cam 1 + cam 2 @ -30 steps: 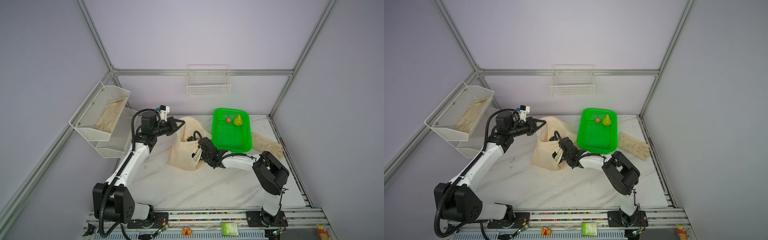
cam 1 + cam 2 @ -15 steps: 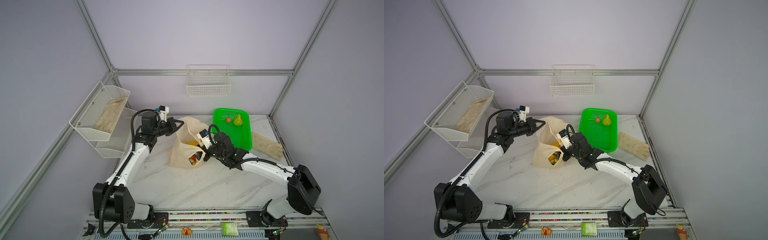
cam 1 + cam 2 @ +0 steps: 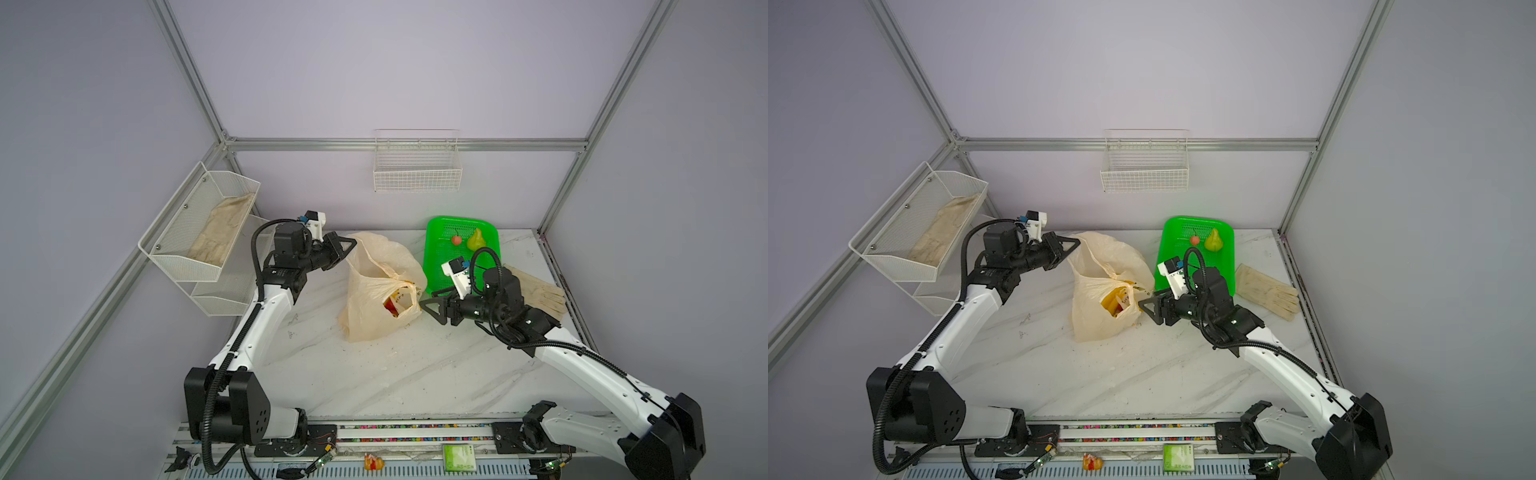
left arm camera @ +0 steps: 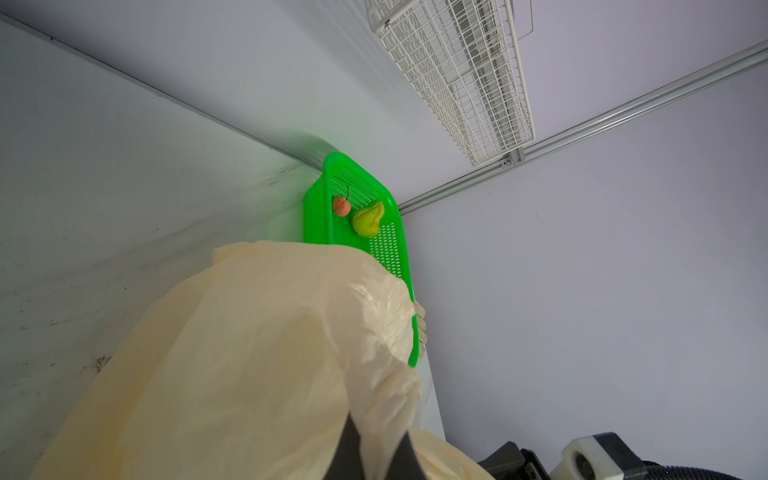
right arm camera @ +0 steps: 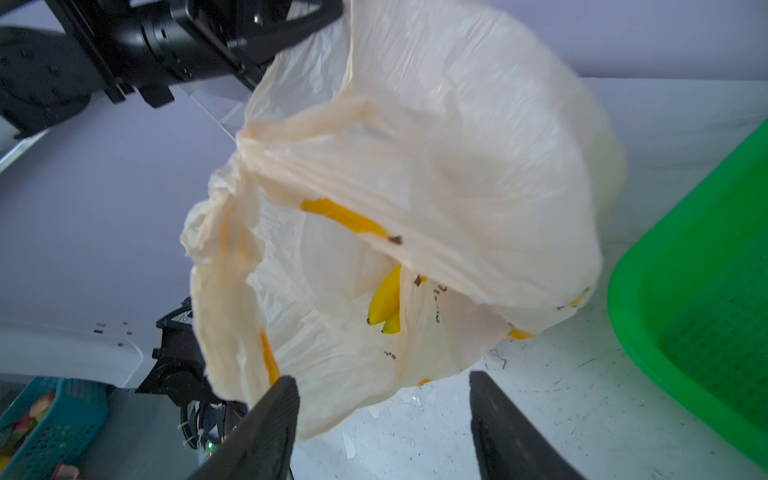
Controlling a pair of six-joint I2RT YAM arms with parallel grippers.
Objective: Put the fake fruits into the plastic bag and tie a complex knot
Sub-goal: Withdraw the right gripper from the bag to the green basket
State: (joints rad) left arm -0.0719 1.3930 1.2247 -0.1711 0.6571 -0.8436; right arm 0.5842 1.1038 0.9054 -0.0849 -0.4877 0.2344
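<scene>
The peach plastic bag [image 3: 374, 291] stands on the table with its mouth facing right. My left gripper [image 3: 351, 243] is shut on the bag's top handle [image 4: 374, 399] and holds it up. Inside the mouth I see a yellow banana bunch [image 5: 386, 303] and a red strawberry [image 3: 390, 307]. My right gripper [image 3: 428, 305] is open just outside the mouth, high over the table, with nothing between its fingers [image 5: 274, 415]. A yellow-green pear [image 3: 475, 240] and a red cherry [image 3: 456, 240] lie in the green basket [image 3: 434, 257]. No knot is in view.
The green basket [image 3: 1165, 253] sits right behind my right gripper. Beige gloves [image 3: 536, 289] lie to its right by the table edge. A white wire shelf [image 3: 199, 232] hangs on the left wall and a wire basket [image 3: 417, 174] on the back wall.
My right gripper has pulled back to the right, out of the bag's mouth, and stays open. The fruits inside the bag now show. The left gripper has held still.
</scene>
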